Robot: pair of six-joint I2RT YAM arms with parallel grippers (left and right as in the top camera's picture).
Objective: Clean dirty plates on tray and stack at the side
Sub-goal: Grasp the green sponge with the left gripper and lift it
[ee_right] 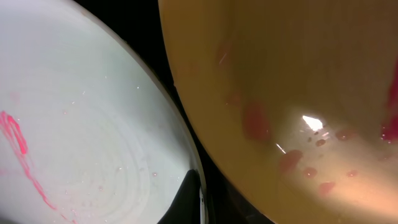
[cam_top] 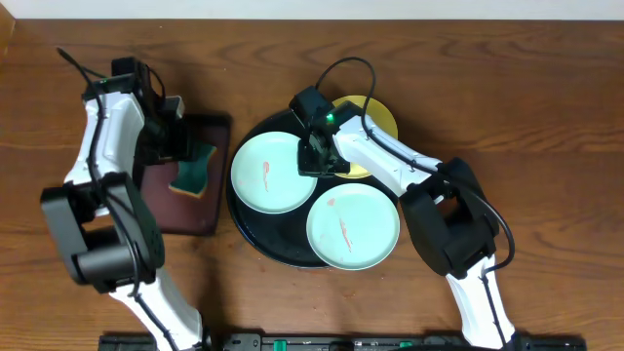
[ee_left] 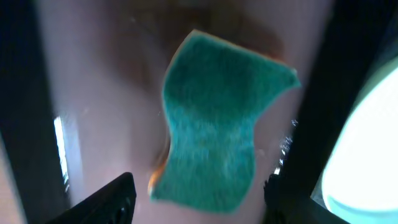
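Observation:
The black tray (cam_top: 276, 240) holds three plates. One aqua plate (cam_top: 265, 174) with a red smear lies at its upper left, and it also shows in the right wrist view (ee_right: 81, 118). A second smeared aqua plate (cam_top: 353, 228) lies at the lower right. The yellow plate (cam_top: 382, 123) with reddish spots is at the back, partly under my right arm, and fills the right of the right wrist view (ee_right: 292, 93). My right gripper (cam_top: 320, 158) (ee_right: 199, 205) is shut on the first aqua plate's right rim. My left gripper (cam_top: 183, 151) (ee_left: 196, 202) is open, above a green sponge (ee_left: 211, 124).
The green sponge (cam_top: 198, 175) lies on a dark brown rectangular tray (cam_top: 190, 219) left of the black tray. Brown wood-grain tabletop (cam_top: 546, 117) lies around both trays. The right arm reaches over the black tray's right part.

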